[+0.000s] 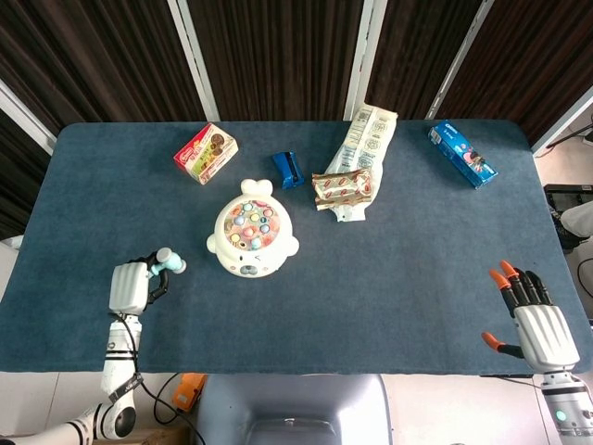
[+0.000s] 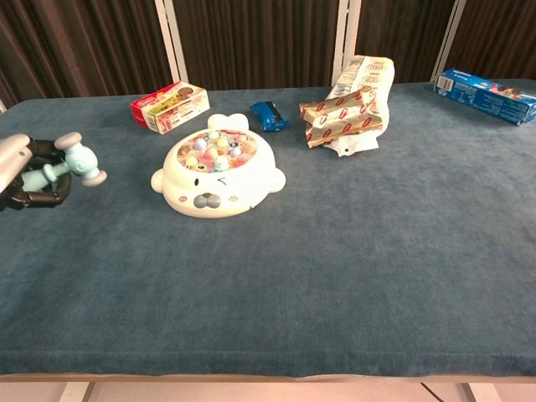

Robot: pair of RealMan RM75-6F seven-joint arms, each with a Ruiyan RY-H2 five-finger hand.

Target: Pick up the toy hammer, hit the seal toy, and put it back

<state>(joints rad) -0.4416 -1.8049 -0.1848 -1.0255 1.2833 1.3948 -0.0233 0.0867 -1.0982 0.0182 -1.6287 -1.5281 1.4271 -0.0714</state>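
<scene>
The toy hammer [image 2: 74,164] is a small pale teal thing w/ a stubby two-ended head, held off the table near the front left edge, left of the seal toy [image 2: 219,169] and apart from it. Left hand [image 1: 130,286] has its fingers wrapped on the handle. So pickup looks done imo, the hit is next: swing the head right and down onto the seal's colourful pegs. Right hand [image 1: 536,321] is far right, fingers spread, holding nothing.
</scene>
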